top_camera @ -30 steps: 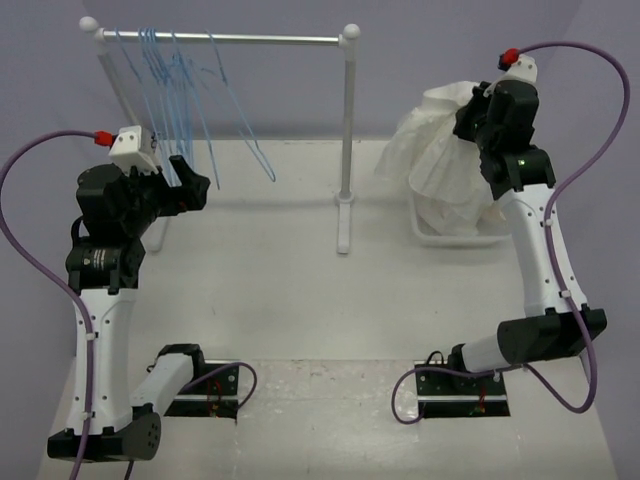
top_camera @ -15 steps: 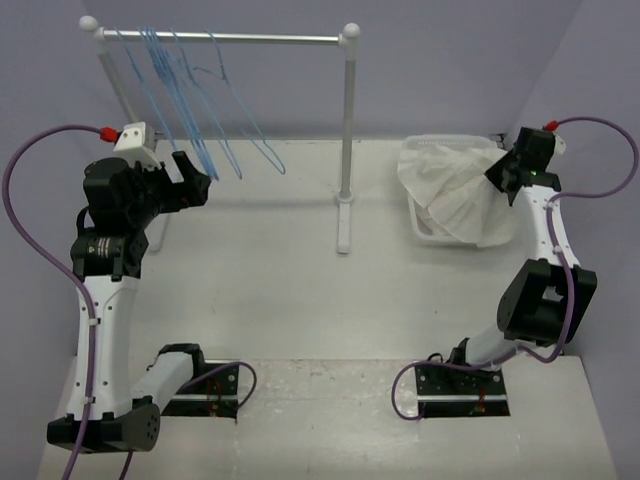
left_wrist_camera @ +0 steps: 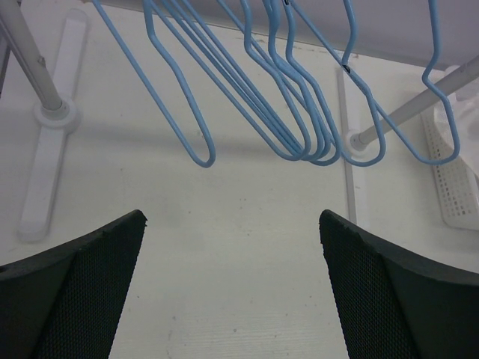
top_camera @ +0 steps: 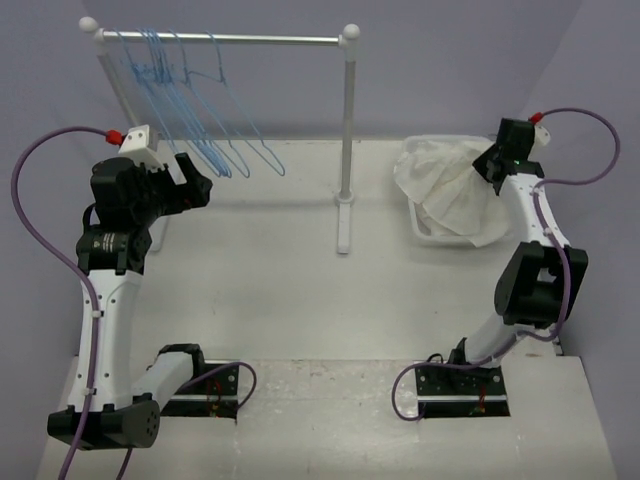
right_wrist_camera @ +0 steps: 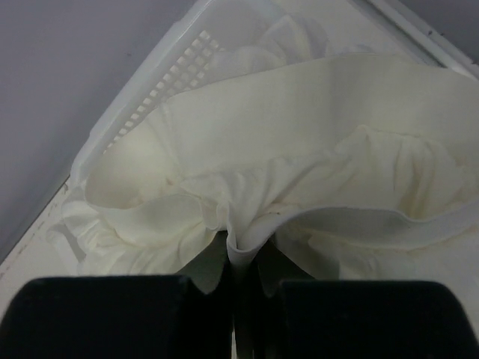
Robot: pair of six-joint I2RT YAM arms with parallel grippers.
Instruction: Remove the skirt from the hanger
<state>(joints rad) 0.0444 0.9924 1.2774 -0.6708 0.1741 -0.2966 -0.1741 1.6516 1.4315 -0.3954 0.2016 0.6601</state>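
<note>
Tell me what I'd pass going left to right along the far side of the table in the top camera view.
Thin light-blue wire hangers bunched on the rail → white round upright rack post → large white gathered-fabric skirt lying in a white plastic basket → right claw, shut on the skirt's right edge.

- The hangers' (left_wrist_camera: 310, 153) hooks run off the top edge of the left wrist view.
- The skirt (right_wrist_camera: 314, 149) covers most of the basket (right_wrist_camera: 168, 71).
</note>
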